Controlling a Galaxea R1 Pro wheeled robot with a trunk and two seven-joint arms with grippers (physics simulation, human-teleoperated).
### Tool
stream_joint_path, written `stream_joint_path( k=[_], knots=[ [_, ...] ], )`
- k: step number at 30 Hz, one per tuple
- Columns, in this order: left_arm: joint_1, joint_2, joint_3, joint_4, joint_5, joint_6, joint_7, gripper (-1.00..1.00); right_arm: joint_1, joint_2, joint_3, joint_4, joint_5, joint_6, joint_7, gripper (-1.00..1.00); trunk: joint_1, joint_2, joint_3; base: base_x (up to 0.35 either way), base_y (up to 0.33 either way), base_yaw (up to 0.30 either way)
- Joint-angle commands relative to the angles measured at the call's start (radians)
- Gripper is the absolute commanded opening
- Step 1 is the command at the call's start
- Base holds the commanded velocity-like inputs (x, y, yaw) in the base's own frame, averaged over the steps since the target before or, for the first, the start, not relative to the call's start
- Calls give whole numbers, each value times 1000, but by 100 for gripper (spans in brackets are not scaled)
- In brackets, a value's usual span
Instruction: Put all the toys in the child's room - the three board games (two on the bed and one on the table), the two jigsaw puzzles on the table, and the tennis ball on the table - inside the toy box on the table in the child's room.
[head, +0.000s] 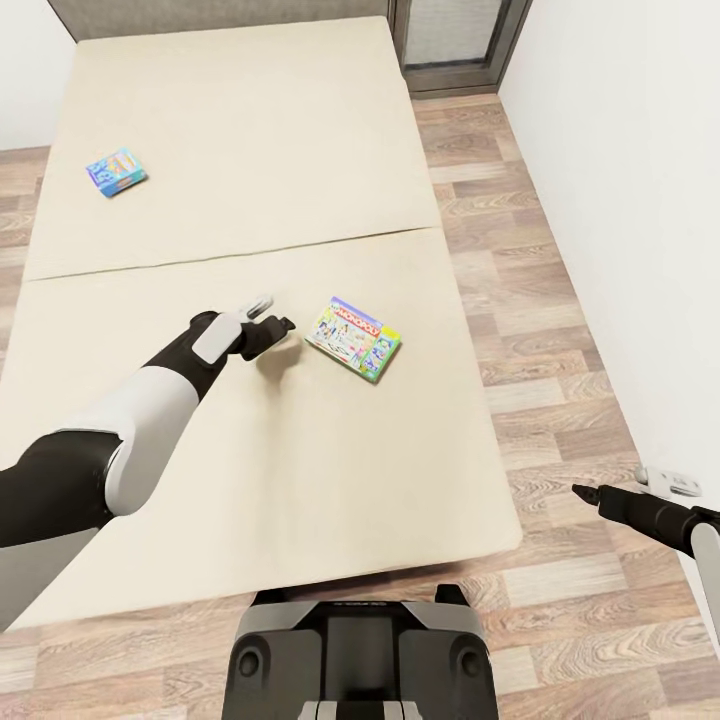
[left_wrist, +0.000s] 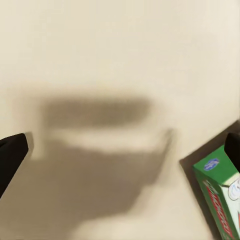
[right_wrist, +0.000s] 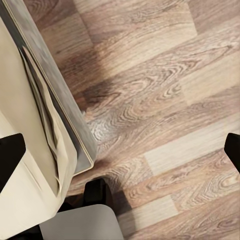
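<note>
Wood plank flooring ran along the right side of a wide cream bed, with white walls beyond and a dark-framed doorway at the far end. No container lay on the bed; two board games rested flat on the bare cover. Toward the far left sat the blue board game, its title too small to read, well apart from everything else. Nearer the middle, the left hand reached out low over the cover, its shadow just beneath it. In the left wrist view its two dark fingertips stood at opposite edges of the picture, wide apart, with nothing between them but cream cover and shadow. Just beside that hand, to its right and not touching it, lay the green-edged Monopoly box, turned at an angle; the wrist view caught only one green corner of it, the rest cut off. At the far right, the right hand hung over the floor beside the bed's corner, fingertips spread apart on empty air, above the bed's grey edge and the planks.
</note>
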Motion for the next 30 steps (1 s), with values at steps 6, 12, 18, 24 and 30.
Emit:
stream_joint_path(
  k=[6,12,18,24,30],
  knots=[
    [0,-1,-2,7,31,3,8,100,0,0,-1,-1,2,5,5,100,22,0,-1,0,0,0],
    [2,0,-2,-32,30,4,7,100,0,0,0,-1,2,5,4,100,22,0,-1,0,0,0],
    [7,5,-2,-48,30,5,5,100,0,0,-1,-1,3,5,4,100,22,0,-2,0,0,0],
    [10,9,-3,-53,30,5,4,100,0,0,-1,-1,3,5,4,100,22,0,-2,0,0,0],
    [11,10,-3,-54,30,5,4,100,0,1,-1,-1,3,5,3,100,22,0,-2,0,0,0]
  ],
)
